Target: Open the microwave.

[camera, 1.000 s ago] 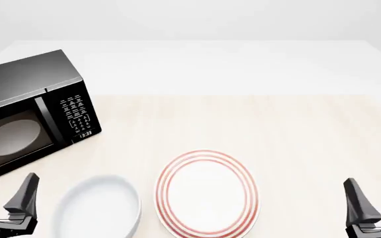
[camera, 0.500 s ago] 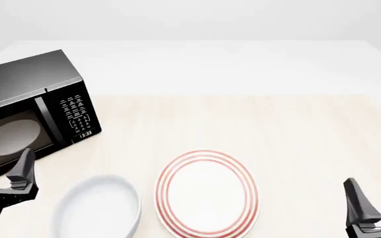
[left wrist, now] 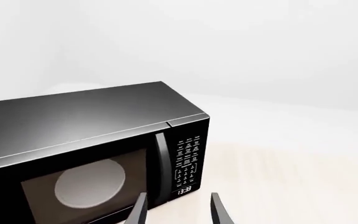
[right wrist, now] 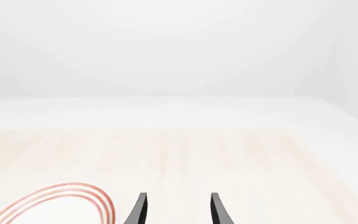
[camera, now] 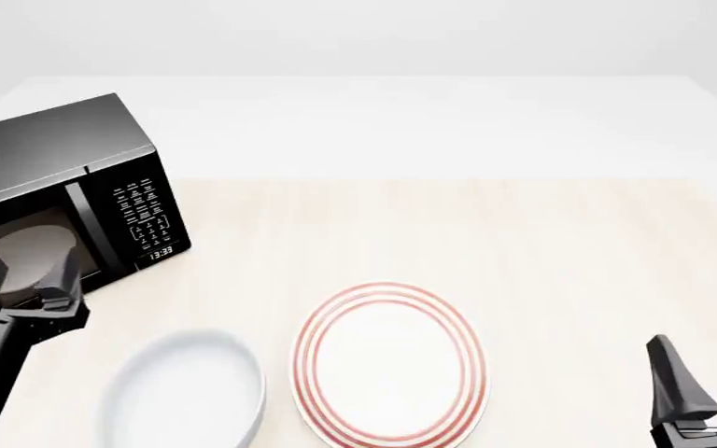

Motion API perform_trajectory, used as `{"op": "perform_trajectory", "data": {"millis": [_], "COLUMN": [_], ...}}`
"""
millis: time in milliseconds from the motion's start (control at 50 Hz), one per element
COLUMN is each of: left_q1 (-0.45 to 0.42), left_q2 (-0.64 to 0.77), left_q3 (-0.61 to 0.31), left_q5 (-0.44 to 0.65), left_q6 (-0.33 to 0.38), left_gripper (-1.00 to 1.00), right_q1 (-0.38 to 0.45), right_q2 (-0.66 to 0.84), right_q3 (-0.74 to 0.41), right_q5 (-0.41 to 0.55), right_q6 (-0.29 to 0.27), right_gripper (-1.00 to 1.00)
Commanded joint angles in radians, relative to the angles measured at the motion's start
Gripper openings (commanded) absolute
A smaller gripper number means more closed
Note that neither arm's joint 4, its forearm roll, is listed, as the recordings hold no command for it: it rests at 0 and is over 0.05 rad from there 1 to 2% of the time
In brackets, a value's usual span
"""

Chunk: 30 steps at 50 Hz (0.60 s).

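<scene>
The microwave [camera: 60,168] is a glossy black box at the far left of the table, its door shut, with a dark glass window, a vertical handle [camera: 81,224] and a white-marked keypad [camera: 145,215]. In the left wrist view the microwave [left wrist: 92,130] fills the left half, handle [left wrist: 161,163] just ahead of the fingers. My left gripper [camera: 25,273] is open and empty, in front of the door window, not touching. It also shows in the left wrist view [left wrist: 175,210]. My right gripper [camera: 708,378] is open and empty at the near right edge.
A white bowl [camera: 184,387] sits near the front left, just right of my left arm. A white plate with red rings [camera: 390,364] lies at the front centre and its rim shows in the right wrist view [right wrist: 61,200]. The light wooden table [camera: 521,243] stretches right.
My left gripper has risen and moved forward from the table's near edge to in front of the microwave door. The right gripper has not moved.
</scene>
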Motion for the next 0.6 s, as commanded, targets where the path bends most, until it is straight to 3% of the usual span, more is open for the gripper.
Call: {"op": "perform_trajectory", "data": {"millis": [20, 600], "left_q1": [-0.019, 0.007], "left_q2": [0.105, 0.367], "left_q3": [-0.092, -0.204], "left_q5": [-0.004, -0.093], "left_q6": [-0.001, -0.005], "left_gripper": [1.00, 1.00], "right_q1": [0.000, 0.000], "right_q2": [0.002, 0.002], "right_q3": [0.001, 0.001], "right_q5": [-0.003, -0.003], "right_q6": [0.000, 0.000], "right_gripper": [1.00, 1.00]}}
